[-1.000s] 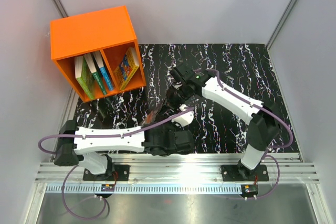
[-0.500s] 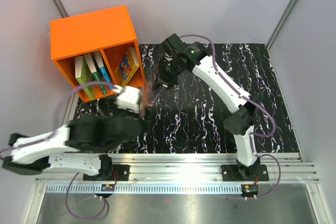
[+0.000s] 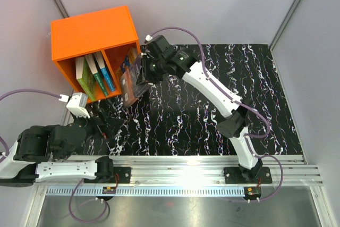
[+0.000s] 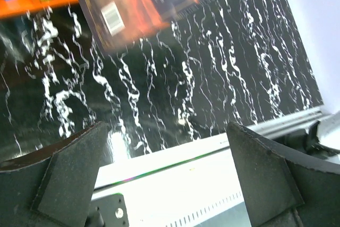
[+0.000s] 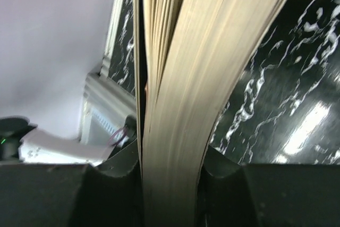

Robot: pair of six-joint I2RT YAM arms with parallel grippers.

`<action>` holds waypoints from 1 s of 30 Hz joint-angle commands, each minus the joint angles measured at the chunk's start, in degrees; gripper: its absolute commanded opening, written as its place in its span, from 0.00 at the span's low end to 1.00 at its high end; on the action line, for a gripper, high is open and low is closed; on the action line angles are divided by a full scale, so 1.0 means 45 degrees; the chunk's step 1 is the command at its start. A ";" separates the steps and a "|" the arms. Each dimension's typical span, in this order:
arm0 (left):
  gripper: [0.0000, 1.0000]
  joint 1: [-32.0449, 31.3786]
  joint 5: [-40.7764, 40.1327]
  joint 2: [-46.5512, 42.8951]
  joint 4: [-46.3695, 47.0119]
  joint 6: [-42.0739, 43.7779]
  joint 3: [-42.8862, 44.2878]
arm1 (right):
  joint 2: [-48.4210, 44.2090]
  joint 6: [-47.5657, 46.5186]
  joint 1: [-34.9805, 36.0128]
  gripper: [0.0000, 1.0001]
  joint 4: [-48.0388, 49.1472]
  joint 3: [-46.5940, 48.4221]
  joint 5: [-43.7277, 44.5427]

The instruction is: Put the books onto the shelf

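We see dark book (image 3: 129, 84) w/ orange art & barcode, pages fanned, pinched upright in right gripper (image 5: 170, 169) by shelf (image 3: 90, 33) opening; left gripper (image 4: 169, 176) wide, empty.

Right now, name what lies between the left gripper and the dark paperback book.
Only bare black marbled tabletop, from left gripper to dark paperback book, per left wrist view.

1. Top view: the dark book (image 3: 132, 81) is blurred and its cover is not readable. It hides most of the yellowish book (image 3: 126, 62) in the right compartment of the shelf (image 3: 90, 30).
2. Left wrist view: the top edge cuts off the dark book. Only an orange strip of the shelf shows.
3. Right wrist view: only page edges show; the cover is hidden.
4. The left arm (image 3: 37, 147) is cut by the left edge of the top view.
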 commanded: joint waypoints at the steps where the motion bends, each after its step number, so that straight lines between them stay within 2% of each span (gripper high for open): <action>1: 0.99 0.0024 0.0599 -0.0249 -0.0583 -0.1304 -0.0003 | -0.0054 -0.0752 0.0138 0.00 0.2934 0.0742 0.2012; 7: 0.99 0.0024 0.1028 0.0121 -0.1132 -0.1344 0.0387 | 0.0415 -0.1299 0.0334 0.00 0.4477 0.0567 0.4301; 14: 0.99 0.0043 0.1497 0.0239 -0.1640 -0.1675 0.0349 | 0.1682 -0.1125 0.0334 0.00 0.5651 0.1093 0.4326; 23: 0.99 0.0024 0.1517 0.0024 -0.2167 -0.2027 0.0231 | 0.2504 -0.1203 0.1389 0.00 0.6707 0.1133 0.4813; 30: 0.99 0.0024 0.1595 -0.0210 -0.2401 -0.2222 -0.0120 | 0.2097 -0.2237 0.1935 0.00 0.6532 0.1933 0.6530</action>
